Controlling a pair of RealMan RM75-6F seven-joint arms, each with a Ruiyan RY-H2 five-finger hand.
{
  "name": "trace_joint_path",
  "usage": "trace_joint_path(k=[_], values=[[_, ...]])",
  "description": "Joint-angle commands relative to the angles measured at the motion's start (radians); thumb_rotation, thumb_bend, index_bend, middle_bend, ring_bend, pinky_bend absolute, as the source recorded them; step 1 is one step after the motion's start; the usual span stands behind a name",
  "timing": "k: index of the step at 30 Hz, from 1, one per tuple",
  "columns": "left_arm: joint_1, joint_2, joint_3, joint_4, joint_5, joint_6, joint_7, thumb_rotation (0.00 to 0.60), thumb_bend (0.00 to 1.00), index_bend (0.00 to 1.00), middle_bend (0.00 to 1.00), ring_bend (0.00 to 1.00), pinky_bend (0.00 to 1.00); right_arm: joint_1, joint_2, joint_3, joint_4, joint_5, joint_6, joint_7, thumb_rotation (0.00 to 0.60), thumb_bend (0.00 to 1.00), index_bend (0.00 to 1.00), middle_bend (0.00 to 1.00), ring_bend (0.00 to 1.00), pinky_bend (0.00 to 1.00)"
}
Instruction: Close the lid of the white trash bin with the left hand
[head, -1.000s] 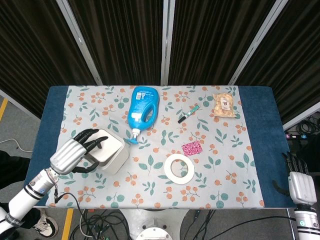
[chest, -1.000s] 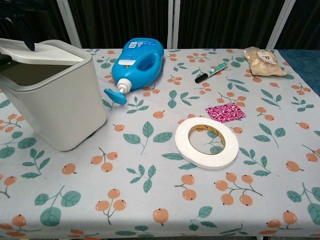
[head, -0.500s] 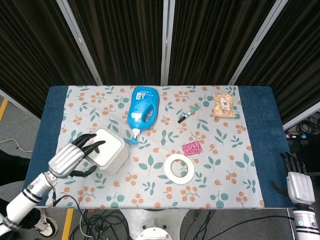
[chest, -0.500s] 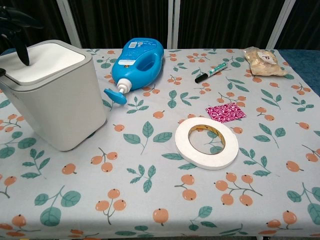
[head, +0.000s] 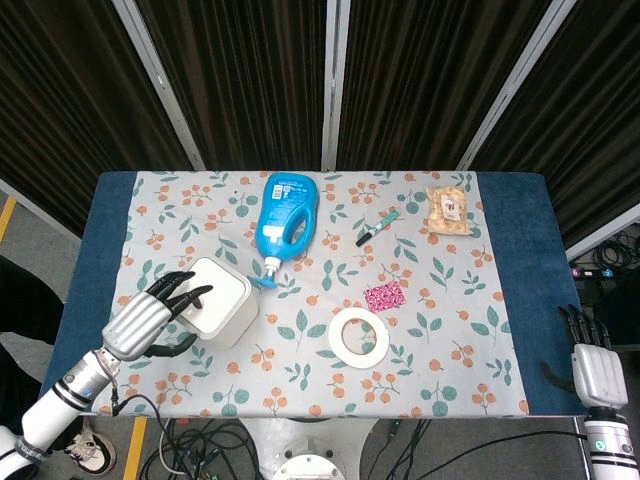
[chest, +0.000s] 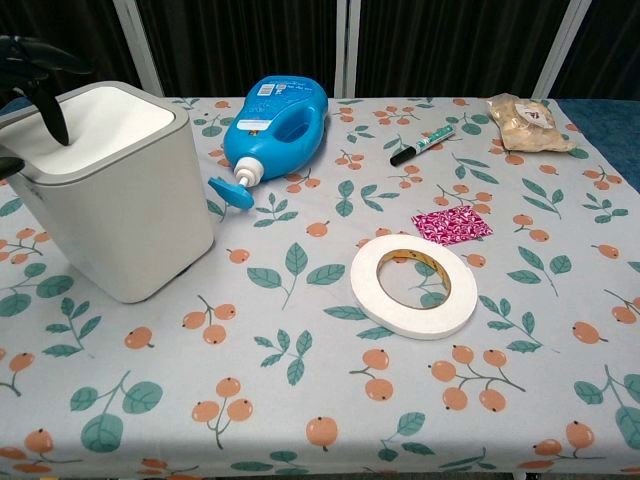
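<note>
The white trash bin (head: 222, 305) (chest: 120, 205) stands at the table's front left with its lid (head: 216, 295) (chest: 105, 122) lying flat in the rim. My left hand (head: 150, 318) (chest: 35, 72) is at the bin's left edge, fingers spread, dark fingertips over the lid's left part; whether they touch it I cannot tell. It holds nothing. My right hand (head: 594, 368) hangs off the table's right front corner, fingers pointing away, empty.
A blue detergent bottle (head: 285, 222) (chest: 275, 125) lies just behind and right of the bin. A white tape roll (head: 359, 335) (chest: 413, 284), a pink patterned packet (head: 383, 296), a green marker (head: 377, 227) and a snack bag (head: 448, 211) are spread to the right.
The lid has gone from tilted open to flat and closed. My left hand has drawn back slightly toward the bin's left edge. The right hand has barely moved.
</note>
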Motion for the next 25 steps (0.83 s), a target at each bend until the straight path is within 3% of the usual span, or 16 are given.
trace_joint_path(k=[1, 5, 10, 13, 16, 21, 25], values=[[0.004, -0.006, 0.002, 0.007, -0.002, 0.004, 0.000, 0.453, 0.38, 0.10, 0.37, 0.04, 0.12, 0.000, 0.000, 0.001, 0.000, 0.000, 0.001, 0.001, 0.600, 0.18, 0.00, 0.00, 0.00, 0.00], [0.013, 0.003, -0.012, 0.007, -0.005, 0.037, 0.002, 0.452, 0.38, 0.10, 0.37, 0.04, 0.12, -0.001, 0.001, 0.002, -0.001, -0.001, 0.007, 0.002, 0.600, 0.18, 0.00, 0.00, 0.00, 0.00], [0.052, 0.035, -0.053, -0.011, -0.022, 0.151, 0.006, 0.454, 0.38, 0.10, 0.33, 0.04, 0.12, -0.003, 0.002, 0.004, -0.001, -0.002, 0.012, 0.007, 0.600, 0.18, 0.00, 0.00, 0.00, 0.00], [0.097, 0.039, -0.067, -0.007, -0.055, 0.215, 0.021, 0.548, 0.38, 0.11, 0.29, 0.04, 0.12, -0.005, 0.004, 0.005, 0.000, -0.002, 0.017, 0.011, 0.600, 0.18, 0.00, 0.00, 0.00, 0.00], [0.155, 0.032, -0.053, 0.010, -0.120, 0.230, 0.063, 0.592, 0.38, 0.11, 0.26, 0.04, 0.12, -0.008, 0.008, 0.006, -0.002, -0.005, 0.026, 0.016, 0.600, 0.18, 0.00, 0.00, 0.00, 0.00], [0.276, -0.022, -0.016, 0.084, -0.276, 0.230, 0.131, 0.597, 0.37, 0.10, 0.14, 0.01, 0.11, -0.016, 0.014, 0.011, -0.010, -0.024, 0.066, 0.031, 0.600, 0.18, 0.00, 0.00, 0.00, 0.00], [0.343, -0.075, 0.007, 0.175, -0.308, 0.250, 0.128, 0.594, 0.37, 0.10, 0.10, 0.00, 0.10, -0.021, 0.012, 0.011, -0.010, -0.035, 0.090, 0.033, 0.600, 0.18, 0.00, 0.00, 0.00, 0.00]])
